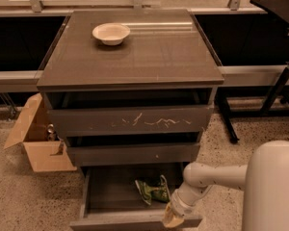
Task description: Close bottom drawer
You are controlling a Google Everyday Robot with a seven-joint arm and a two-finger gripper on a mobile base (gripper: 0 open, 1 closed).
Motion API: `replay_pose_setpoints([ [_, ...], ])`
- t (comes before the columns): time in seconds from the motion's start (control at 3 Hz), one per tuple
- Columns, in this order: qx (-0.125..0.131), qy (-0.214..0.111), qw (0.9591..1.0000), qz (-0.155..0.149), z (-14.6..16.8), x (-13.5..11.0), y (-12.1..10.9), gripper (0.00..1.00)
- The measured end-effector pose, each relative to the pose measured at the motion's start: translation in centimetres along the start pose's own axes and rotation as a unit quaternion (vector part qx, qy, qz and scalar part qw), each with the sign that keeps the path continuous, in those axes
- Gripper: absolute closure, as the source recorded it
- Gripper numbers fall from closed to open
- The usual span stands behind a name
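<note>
My gripper (173,217) sits at the bottom drawer (120,222) front, right end, set to push. Grip opening: shut.
</note>
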State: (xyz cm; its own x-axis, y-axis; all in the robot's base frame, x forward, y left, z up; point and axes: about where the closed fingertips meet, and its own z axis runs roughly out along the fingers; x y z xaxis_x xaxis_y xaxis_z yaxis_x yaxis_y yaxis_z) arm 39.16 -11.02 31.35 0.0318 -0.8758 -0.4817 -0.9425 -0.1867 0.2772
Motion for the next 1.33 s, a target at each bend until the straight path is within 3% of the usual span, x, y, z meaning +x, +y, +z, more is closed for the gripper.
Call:
replay_pose_setpoints([
  [0.33,-0.018,0.013,0.9997,-0.005,4.4,1.9,-0.3,1.00],
  [0.67,-0.030,0.024,0.9992,0.014,9.5,4.9,-1.1,0.98],
  [1.0,-0.022,0.029,0.9988,0.033,11.9,6.3,-1.7,0.75],
  [1.33,0.012,0.029,0.9981,0.053,12.1,7.9,-3.1,0.44],
])
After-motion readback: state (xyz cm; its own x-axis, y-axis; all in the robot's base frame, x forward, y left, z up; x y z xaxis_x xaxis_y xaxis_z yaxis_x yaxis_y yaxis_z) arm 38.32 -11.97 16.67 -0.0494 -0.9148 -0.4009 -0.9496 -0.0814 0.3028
